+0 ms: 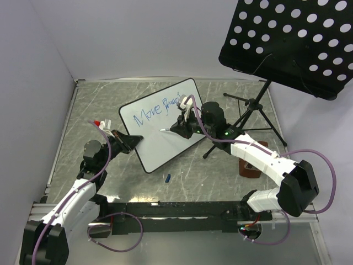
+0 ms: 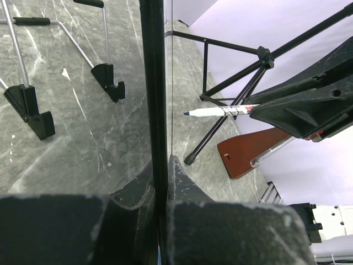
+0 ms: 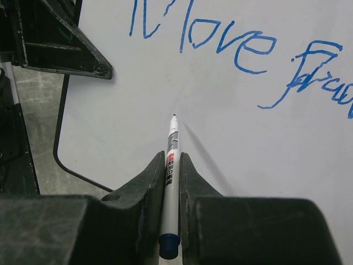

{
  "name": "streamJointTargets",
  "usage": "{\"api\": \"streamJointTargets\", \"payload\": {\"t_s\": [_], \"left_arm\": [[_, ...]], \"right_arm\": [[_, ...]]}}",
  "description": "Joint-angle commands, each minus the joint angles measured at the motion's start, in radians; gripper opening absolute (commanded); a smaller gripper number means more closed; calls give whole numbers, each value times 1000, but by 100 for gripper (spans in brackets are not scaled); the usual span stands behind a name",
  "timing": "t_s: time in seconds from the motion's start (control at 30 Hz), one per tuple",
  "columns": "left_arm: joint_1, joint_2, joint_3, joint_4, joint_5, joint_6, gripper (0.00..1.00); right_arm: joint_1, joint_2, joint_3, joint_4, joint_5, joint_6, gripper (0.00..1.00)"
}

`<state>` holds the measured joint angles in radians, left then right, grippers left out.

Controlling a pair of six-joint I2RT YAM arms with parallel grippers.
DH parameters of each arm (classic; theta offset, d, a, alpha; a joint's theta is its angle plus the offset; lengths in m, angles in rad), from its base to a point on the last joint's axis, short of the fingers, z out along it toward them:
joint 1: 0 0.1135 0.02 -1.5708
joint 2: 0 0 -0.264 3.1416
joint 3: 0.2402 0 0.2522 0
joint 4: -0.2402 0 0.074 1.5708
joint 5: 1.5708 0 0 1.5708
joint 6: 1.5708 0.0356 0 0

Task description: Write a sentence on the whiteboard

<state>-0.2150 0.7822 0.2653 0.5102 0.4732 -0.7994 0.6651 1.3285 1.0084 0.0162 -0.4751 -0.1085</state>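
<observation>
The whiteboard [image 1: 165,130] sits slanted at the middle of the surface [image 1: 220,165], its near left edge clenched between the left fingers [image 1: 131,139]. The right fingers [image 1: 177,128] grasp a marker [image 3: 172,149]. Its tip is on or just above bare white beneath the blue sentence [image 1: 160,110], which reads "Move" and a scrawled second word.

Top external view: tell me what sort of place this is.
Probably a robotics lab test cell: two robot arms bolted to a walled, stone-patterned table, holding a whiteboard and a marker, with a music stand set beside them.
</observation>
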Motion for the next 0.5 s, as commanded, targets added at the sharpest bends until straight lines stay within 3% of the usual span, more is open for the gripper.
{"api": "streamJointTargets", "payload": {"t_s": [0.0,0.47], "left_arm": [[-14,-14,12,97,42,11,1],[-15,-15,14,91,39,14,1]], "right_arm": [[13,15,1,68,12,7,0],[14,11,4,67,12,9,0]]}}
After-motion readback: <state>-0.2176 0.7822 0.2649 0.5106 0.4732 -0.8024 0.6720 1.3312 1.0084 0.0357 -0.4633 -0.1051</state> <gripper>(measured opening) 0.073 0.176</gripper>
